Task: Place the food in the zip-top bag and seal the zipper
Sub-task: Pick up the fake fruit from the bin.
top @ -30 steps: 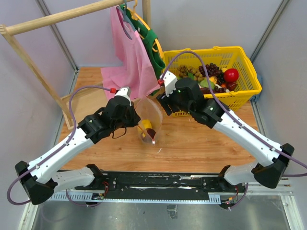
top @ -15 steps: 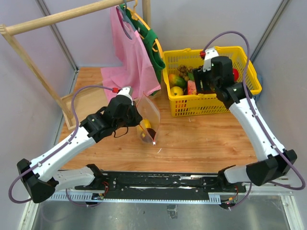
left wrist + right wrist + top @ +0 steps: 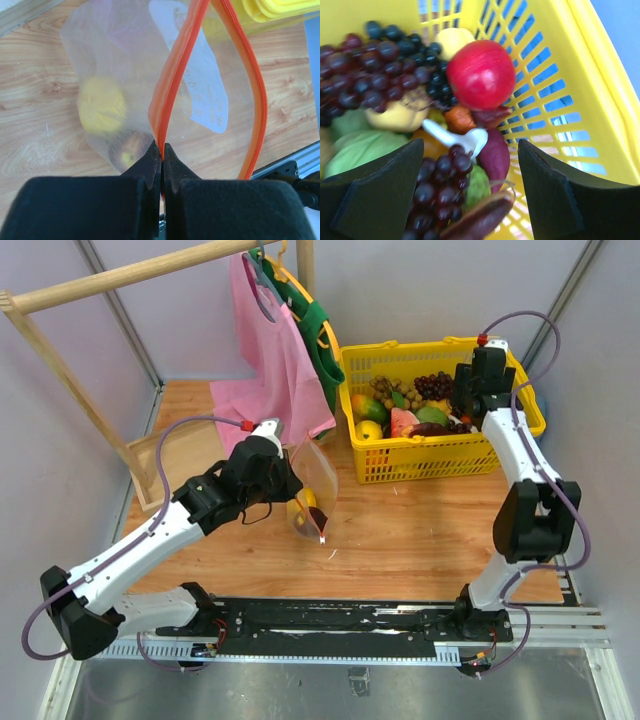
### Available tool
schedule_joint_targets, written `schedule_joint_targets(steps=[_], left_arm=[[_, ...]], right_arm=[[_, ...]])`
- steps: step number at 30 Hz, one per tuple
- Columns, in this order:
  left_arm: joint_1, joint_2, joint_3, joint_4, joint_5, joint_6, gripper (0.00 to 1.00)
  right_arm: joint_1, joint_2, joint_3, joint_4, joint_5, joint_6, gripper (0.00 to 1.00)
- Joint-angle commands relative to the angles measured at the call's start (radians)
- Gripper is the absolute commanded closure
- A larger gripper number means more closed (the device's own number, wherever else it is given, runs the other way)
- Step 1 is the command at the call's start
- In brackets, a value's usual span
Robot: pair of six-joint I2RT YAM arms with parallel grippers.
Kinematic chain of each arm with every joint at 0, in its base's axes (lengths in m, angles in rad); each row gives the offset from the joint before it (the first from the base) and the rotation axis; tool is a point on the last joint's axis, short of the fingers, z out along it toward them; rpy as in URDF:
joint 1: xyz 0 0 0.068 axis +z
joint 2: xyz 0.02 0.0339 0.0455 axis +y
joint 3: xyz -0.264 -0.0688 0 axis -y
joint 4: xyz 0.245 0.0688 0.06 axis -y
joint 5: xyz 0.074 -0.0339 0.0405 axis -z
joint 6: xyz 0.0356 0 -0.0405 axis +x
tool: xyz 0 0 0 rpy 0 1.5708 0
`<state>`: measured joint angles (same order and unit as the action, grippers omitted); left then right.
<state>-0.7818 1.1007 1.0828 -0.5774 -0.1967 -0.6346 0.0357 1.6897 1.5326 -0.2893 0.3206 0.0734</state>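
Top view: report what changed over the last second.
The right gripper swung away from the zip-top bag mouth, rightward and back to the yellow basket, and now hangs open over the red apple. The left gripper stayed shut on the zipper, holding the bag up with two pieces of food inside; basket unmoved.

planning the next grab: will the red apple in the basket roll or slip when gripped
Probably slippery: the red apple looks smooth and glossy. Likely to roll if nudged: it is round and perched on a loose pile beside the grapes.
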Motion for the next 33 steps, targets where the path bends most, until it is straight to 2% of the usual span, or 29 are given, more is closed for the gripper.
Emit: schedule_joint_targets(steps=[1, 9, 22, 30, 33], left_arm=[[0.003, 0.008, 0.009, 0.039, -0.003, 0.028, 1.0], [0.003, -0.005, -0.026, 0.064, 0.013, 0.039, 1.0], [0.002, -0.009, -0.031, 0.062, -0.006, 0.044, 1.0], [0.003, -0.012, -0.036, 0.062, 0.0, 0.039, 1.0], [0.003, -0.01, -0.041, 0.061, -0.001, 0.037, 1.0]], right_arm=[[-0.033, 0.117, 0.082, 0.127, 0.112, 0.082, 0.21], [-0.047, 0.274, 0.163, 0.244, 0.239, 0.14, 0.13], [-0.074, 0.474, 0.297, 0.143, 0.288, 0.216, 0.1], [-0.109, 0.504, 0.268, 0.163, 0.163, 0.22, 0.12], [-0.117, 0.517, 0.302, 0.096, 0.095, 0.223, 0.12]])
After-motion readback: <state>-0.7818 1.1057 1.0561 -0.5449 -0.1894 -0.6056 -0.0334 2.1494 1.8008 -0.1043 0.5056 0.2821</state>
